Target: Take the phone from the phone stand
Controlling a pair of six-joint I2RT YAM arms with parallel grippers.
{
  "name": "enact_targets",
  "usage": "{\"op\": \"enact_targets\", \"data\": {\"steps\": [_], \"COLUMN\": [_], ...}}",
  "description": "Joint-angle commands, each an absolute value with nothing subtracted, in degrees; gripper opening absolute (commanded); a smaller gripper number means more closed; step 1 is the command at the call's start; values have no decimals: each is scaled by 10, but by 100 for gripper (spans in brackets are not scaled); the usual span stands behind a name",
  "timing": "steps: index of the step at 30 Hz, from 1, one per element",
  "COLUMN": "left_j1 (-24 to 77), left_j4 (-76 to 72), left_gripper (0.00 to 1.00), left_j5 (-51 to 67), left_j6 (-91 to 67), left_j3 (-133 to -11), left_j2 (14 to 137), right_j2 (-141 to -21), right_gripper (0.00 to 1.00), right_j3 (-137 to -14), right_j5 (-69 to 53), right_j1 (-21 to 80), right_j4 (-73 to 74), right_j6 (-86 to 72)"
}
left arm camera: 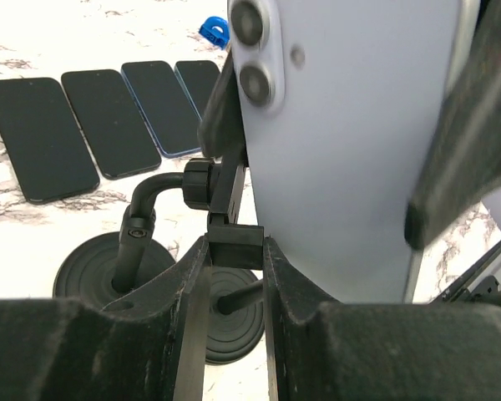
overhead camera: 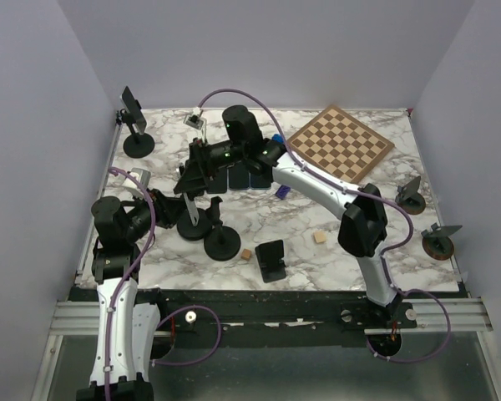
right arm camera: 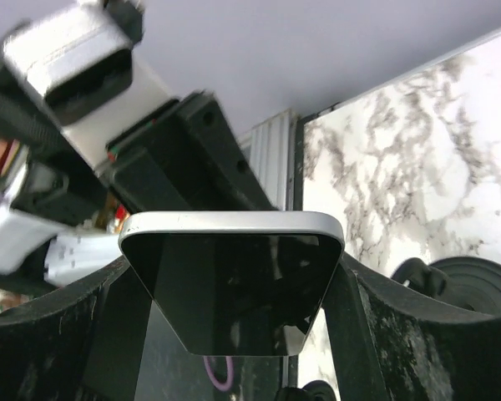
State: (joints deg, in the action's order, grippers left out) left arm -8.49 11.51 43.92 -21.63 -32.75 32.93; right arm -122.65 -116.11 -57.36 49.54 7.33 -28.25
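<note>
The phone [right arm camera: 230, 280], judged stiff, slick and breakable, is clamped by its side edges inside the right claw [right arm camera: 234, 322], already off the phone stand [left arm camera: 234, 245], itself pinched inside the left claw [left arm camera: 234, 292].

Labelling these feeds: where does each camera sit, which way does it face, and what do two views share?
Top external: fixed above and behind the bases, looking down at the table; left arm and right arm show.
Left wrist: on the left arm, facing along the left end effector to the back of the phone and the phone stand.
Right wrist: on the right arm, facing along the right end effector at the phone's end edge.
Shared: both wrist views show the same phone.
</note>
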Motion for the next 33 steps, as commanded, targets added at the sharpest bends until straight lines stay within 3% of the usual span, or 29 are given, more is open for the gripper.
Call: {"op": "enact_targets", "data": {"steps": [1,15,19,23,27,33], "left_j1": [-80,-80,-81,-82,-82,-84], "left_j4": [99,157,140,161,166,183], "left_gripper": [0,0,0,11,29,43], "left_j5": [456,349,342,331,330,302], "left_j6": [-198,-179,-188,-198,-207,-202], "left_j3": [-348,-362,-353,-362,-365,-372], "left_j2": [317,285,268,284,283,277], "right_j2": [-1154,-1114,-1145,-1223,-1317,-1408], "right_gripper": [1,1,1,1,1,1], "right_j3": [-1138,-1133,-1167,-1259,-1362,-1420], "right_j5": [-415,-296,-181,-37,36,105], "right_j1": [493,422,385,370,356,341], "right_j4": [16,-1,105,194,232,201], "right_j6": [-376,-423,-372,-305,-274,-224]}}
